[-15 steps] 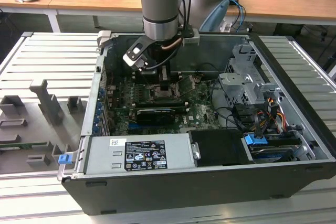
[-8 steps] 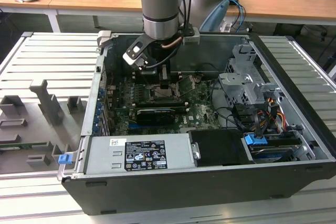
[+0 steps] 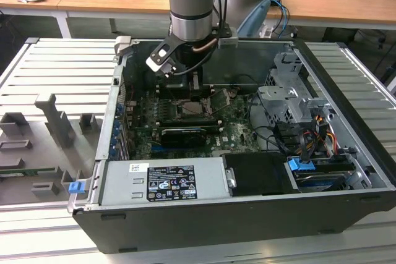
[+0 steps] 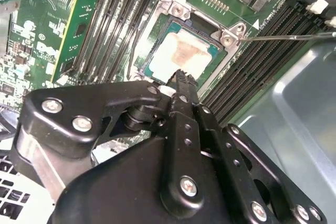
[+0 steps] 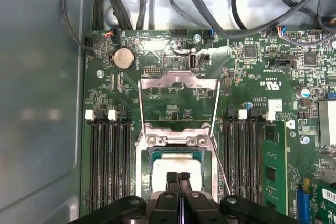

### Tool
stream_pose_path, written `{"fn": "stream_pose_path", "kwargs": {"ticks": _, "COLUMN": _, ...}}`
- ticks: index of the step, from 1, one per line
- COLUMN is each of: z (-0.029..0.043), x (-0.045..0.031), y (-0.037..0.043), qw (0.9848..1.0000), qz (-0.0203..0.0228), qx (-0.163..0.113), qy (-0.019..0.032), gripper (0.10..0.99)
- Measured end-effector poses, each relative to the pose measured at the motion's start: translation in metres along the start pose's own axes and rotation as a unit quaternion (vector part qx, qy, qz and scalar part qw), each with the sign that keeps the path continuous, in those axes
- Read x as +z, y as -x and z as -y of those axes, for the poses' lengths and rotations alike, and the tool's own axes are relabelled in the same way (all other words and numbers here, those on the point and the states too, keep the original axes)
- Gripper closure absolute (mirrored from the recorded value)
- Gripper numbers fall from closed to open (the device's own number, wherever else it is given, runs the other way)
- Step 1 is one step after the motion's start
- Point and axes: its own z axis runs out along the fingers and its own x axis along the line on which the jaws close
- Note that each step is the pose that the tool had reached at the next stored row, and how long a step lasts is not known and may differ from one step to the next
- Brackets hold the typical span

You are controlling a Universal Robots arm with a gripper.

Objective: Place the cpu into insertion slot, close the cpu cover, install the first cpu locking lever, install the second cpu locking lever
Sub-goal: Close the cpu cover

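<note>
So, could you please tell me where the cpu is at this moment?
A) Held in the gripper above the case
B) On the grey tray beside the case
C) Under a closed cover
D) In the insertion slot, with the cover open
D: in the first wrist view the cpu lies bare in the insertion slot, with the cpu cover swung open and the shut gripper just over it.

— Anything readable?
— A black-and-white sticker (image 3: pixel 170 182) on the power supply (image 3: pixel 117 185) carries small print, too fine to make out.
— And the motherboard (image 5: pixel 157 51)?
— White lettering (image 5: pixel 273 83) there too, including a UL mark.
</note>
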Motion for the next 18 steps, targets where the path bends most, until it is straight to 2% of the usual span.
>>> {"fn": "stream_pose_path", "kwargs": {"ticks": 5, "z": -0.0085, "x": 0.0007, "y": 0.0004, "qw": 1.0000, "qz": 0.0001, "qx": 0.001, "qy": -0.0005, "gripper": 0.980}}
{"fn": "stream_pose_path", "kwargs": {"ticks": 8, "z": -0.0095, "x": -0.0019, "y": 0.0002, "qw": 1.0000, "qz": 0.0001, "qx": 0.000, "qy": -0.0005, "gripper": 0.980}}
{"fn": "stream_pose_path", "kwargs": {"ticks": 10, "z": -0.0142, "x": -0.0015, "y": 0.0002, "qw": 1.0000, "qz": 0.0001, "qx": 0.000, "qy": -0.0005, "gripper": 0.980}}
{"fn": "stream_pose_path", "kwargs": {"ticks": 11, "z": -0.0189, "x": -0.0011, "y": 0.0002, "qw": 1.0000, "qz": 0.0001, "qx": 0.001, "qy": -0.0005, "gripper": 0.980}}
{"fn": "stream_pose_path", "kwargs": {"ticks": 12, "z": -0.0197, "x": -0.0012, "y": 0.0002, "qw": 1.0000, "qz": 0.0002, "qx": 0.000, "qy": -0.0005, "gripper": 0.980}}
{"fn": "stream_pose_path", "kwargs": {"ticks": 18, "z": -0.0216, "x": -0.0193, "y": -0.0002, "qw": 1.0000, "qz": 0.0002, "qx": 0.000, "qy": -0.0005, "gripper": 0.980}}
